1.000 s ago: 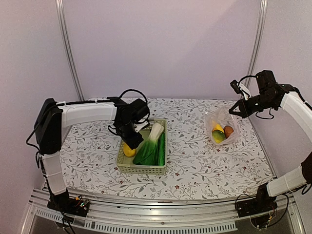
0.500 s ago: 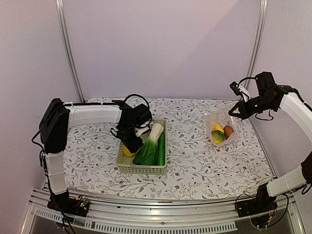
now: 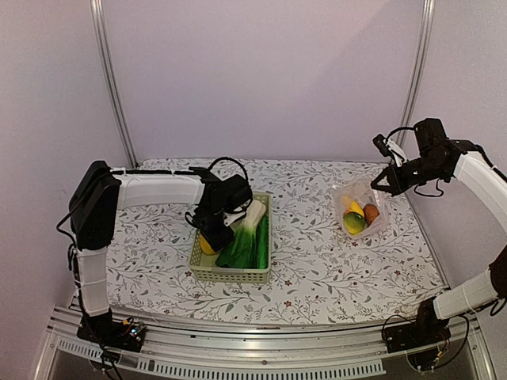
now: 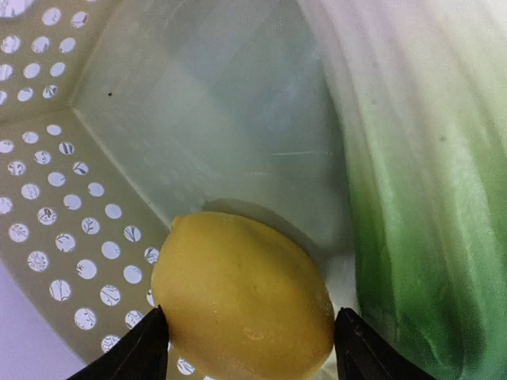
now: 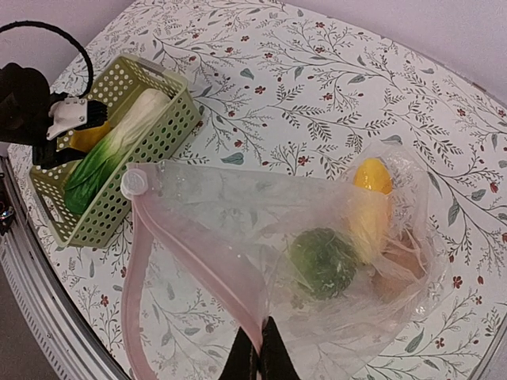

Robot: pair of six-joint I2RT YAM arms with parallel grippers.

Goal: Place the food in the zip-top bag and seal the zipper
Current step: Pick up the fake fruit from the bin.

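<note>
My left gripper reaches down into the pale green basket. It is open, with one finger on each side of a yellow lemon that rests on the basket floor. A bok choy lies just right of it, and a cucumber lies beyond that. At the right, my right gripper is shut on the mouth edge of the zip-top bag, pinching the pink zipper and holding the mouth up. Inside the bag are a yellow fruit, a green piece and a brown-orange piece.
The perforated basket wall stands close on the left of the lemon. The floral tablecloth spans between basket and bag. Metal frame posts rise at the back corners, and a rail runs along the near edge.
My left gripper has moved a little lower in the basket, settling around the lemon. The right gripper and the bag have barely moved.
</note>
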